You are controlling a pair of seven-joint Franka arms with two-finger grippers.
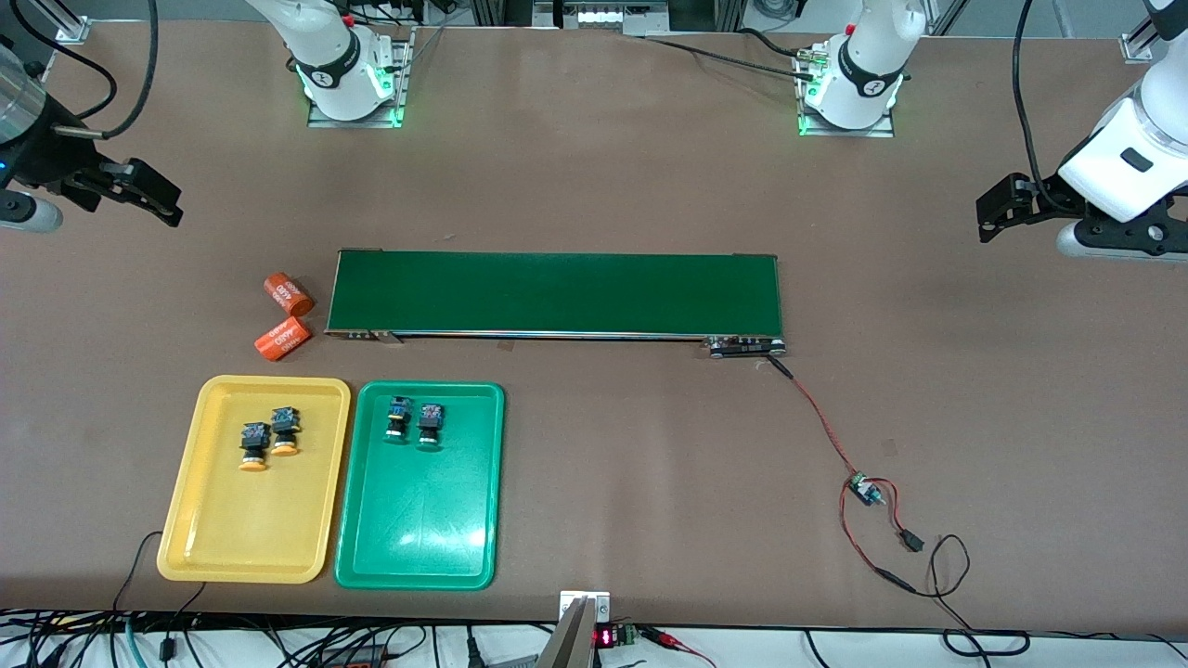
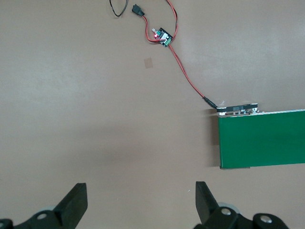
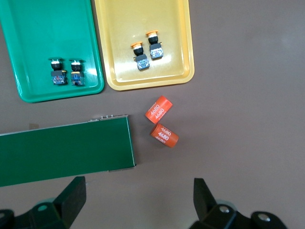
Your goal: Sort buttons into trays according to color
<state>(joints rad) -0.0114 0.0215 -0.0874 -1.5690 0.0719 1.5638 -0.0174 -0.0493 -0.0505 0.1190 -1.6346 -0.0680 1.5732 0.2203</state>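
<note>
two yellow-orange capped push buttons (image 1: 269,436) in yellow plastic tray (image 1: 200,547); two green capped push buttons (image 1: 413,422) in green plastic tray (image 1: 418,557); left gripper (image 2: 141,202) and right gripper (image 3: 139,198) spread, empty, above table ends.

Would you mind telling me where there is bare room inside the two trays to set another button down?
Both the yellow tray and the green tray are bare in the halves nearer the front camera. The crowded parts are the ends toward the conveyor belt, where the yellow-capped buttons and green-capped buttons sit in pairs.
</note>
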